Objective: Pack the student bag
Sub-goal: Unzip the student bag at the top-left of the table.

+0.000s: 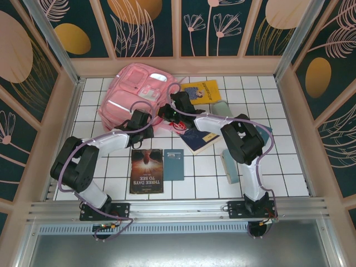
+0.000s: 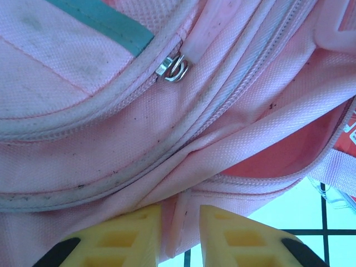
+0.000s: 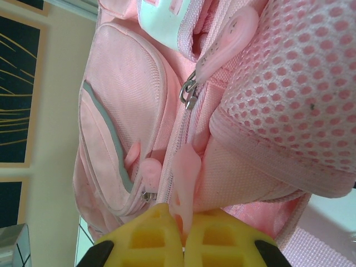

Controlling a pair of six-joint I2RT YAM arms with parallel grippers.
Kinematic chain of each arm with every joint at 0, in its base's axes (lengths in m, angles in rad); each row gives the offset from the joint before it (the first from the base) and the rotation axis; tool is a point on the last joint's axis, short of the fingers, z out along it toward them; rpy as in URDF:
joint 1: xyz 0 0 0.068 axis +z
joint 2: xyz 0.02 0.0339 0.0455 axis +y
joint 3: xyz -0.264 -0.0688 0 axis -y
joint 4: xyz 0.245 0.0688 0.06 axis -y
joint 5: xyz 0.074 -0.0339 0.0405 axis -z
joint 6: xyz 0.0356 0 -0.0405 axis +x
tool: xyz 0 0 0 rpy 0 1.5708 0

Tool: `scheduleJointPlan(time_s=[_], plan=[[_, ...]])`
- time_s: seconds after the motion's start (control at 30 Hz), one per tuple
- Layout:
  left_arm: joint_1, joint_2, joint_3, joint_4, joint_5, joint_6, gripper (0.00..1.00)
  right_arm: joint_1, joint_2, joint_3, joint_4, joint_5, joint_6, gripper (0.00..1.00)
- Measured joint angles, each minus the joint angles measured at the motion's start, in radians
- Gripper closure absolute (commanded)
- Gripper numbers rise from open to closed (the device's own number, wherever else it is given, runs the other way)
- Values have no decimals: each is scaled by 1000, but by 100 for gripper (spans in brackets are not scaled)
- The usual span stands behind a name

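The student bag (image 1: 130, 94) lies flat on the white tiled table (image 1: 289, 167), at the far side and left of the middle, with its pockets facing up. It is pink all over, with a pale strip across one pocket.

The only writing I can read is on the dark book (image 1: 147, 171) nearest the arms. Its title, "THREE DAYS TO SEE", is upside down from where I stand. A small blue-grey book (image 1: 173, 164) lies just to its right, and any print on it is too fine to read. A yellow book (image 1: 201, 92) sits at the far side, just right of the bag. A dark blue book (image 1: 200, 139) lies partly under the right arm. That makes 4 books with covers I can make out. To the right are 2 paler slabs (image 1: 229, 167) that may also be books.

Both arms reach to the bag's near right edge. The right gripper (image 3: 183, 236) has its 2 yellow fingers pressed together on a pink zipper pull (image 3: 186, 167). In that wrist view I can see 2 metal sliders (image 3: 189, 92).

The left gripper (image 2: 181, 236) has its fingers (image 2: 133, 233) a little apart, with a fold of the bag's fabric in the gap. I cannot tell whether they are squeezing it. In that view 1 metal slider (image 2: 173, 67) sits farther up the bag. A red label (image 2: 347, 133) at the right edge is not legible.
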Motion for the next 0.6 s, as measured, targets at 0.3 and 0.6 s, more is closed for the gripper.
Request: scheduleJointPlan(time_s=[0.3,0.6], plan=[[3,3,-19,-1,-8,6,100,0,0,-1,3,0,0,100],[-1,-90,-19,-85,-93,-22,100,-16,-66,-113,80,-5,15,100]])
